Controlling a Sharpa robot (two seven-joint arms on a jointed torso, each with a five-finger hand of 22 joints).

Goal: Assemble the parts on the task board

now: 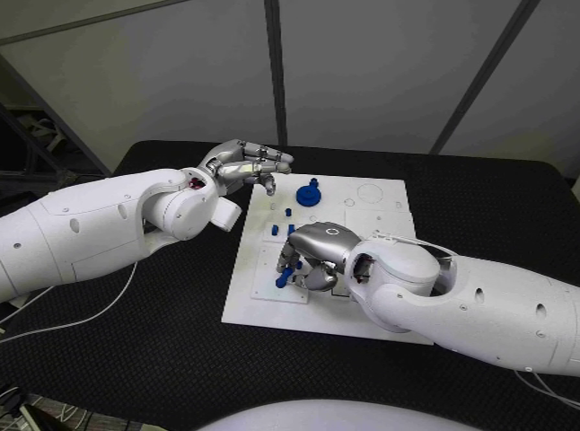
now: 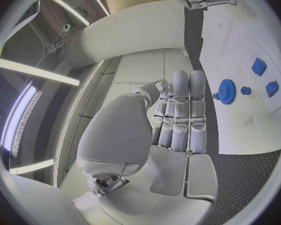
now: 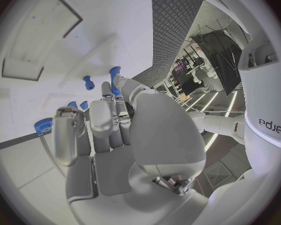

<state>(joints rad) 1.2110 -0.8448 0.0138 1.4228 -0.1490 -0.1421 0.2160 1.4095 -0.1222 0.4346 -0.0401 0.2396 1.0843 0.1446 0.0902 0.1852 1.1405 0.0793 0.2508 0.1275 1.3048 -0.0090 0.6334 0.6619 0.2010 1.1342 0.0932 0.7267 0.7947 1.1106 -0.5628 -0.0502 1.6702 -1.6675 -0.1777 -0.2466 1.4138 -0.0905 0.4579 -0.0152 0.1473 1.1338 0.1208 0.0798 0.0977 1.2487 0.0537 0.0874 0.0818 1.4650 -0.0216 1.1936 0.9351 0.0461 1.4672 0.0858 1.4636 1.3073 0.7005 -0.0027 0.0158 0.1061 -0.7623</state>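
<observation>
Right hand down on the board, left hand hovering off its corner.
The right hand (image 1: 319, 254) sits over the task board (image 1: 368, 224) at about seven o'clock, fingers pinching a small blue part (image 1: 284, 279). The left hand (image 1: 248, 165) hangs at eleven o'clock, fingers curled in and carrying nothing. A blue gear (image 1: 308, 193) stands near twelve on the white board.

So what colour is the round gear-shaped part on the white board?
Blue gear-shaped part, clearest in left wrist view.
</observation>
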